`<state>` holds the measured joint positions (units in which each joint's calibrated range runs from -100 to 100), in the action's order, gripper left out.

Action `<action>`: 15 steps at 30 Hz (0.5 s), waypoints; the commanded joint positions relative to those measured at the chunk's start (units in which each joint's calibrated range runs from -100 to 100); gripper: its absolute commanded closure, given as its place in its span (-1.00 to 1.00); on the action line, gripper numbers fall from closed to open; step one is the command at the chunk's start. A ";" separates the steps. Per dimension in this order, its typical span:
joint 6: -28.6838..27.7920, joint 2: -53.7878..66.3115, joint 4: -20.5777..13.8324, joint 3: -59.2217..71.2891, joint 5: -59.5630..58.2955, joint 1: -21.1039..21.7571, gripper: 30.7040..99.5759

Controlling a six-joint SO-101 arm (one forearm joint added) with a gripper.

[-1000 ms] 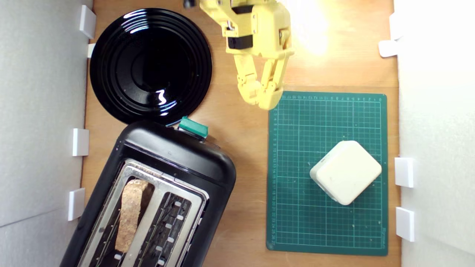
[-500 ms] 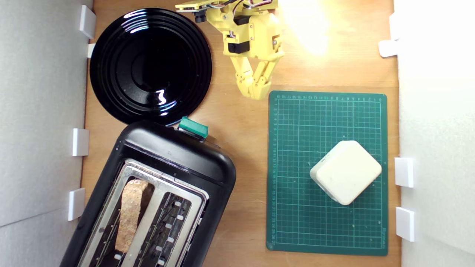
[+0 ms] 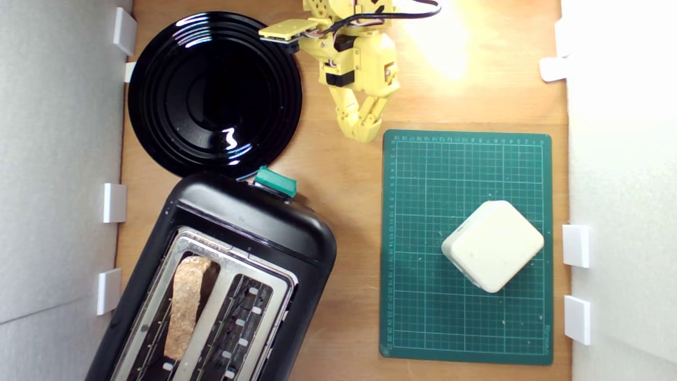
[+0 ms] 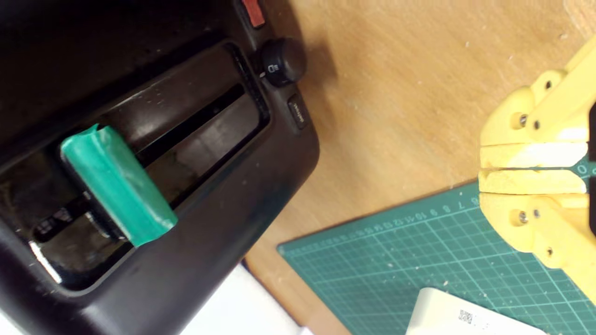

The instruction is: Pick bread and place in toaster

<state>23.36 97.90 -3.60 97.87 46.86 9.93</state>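
The tool (image 3: pixel 362 132) hangs clenched and empty over bare bench (image 3: pixel 338 174), its yellow tips pressed together just off the top corner of the green mat (image 3: pixel 465 317). Beside it, toward the exterior view's left, sits the black plate (image 3: pixel 158 121); below that, the toaster (image 3: pixel 254 217) with its green lever (image 3: pixel 275 181) up. The bread (image 3: pixel 185 307) stands on edge in the toaster's slot nearer the exterior view's left (crust poking above the rim), well apart from the tool. A cream block (image 3: pixel 493 245) rests on the mat. To my eye the placing looks done. The risk now is any low sweep: the arm could clip the lever or nudge the plate, and the bread, standing proud, might tip if the toaster gets knocked.
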 commanded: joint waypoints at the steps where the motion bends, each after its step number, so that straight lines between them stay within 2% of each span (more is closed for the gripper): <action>1: 0.10 1.02 -0.12 0.58 0.06 0.22 0.76; 5: -0.16 1.02 0.06 0.67 0.49 0.79 0.76; 9: -0.48 1.10 0.06 0.67 6.04 1.27 0.76; 12: -3.20 1.10 -0.48 0.67 6.29 1.27 0.74; 15: -3.35 1.10 -0.75 0.58 6.29 0.95 0.76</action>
<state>20.31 98.49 -3.51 98.24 52.97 10.85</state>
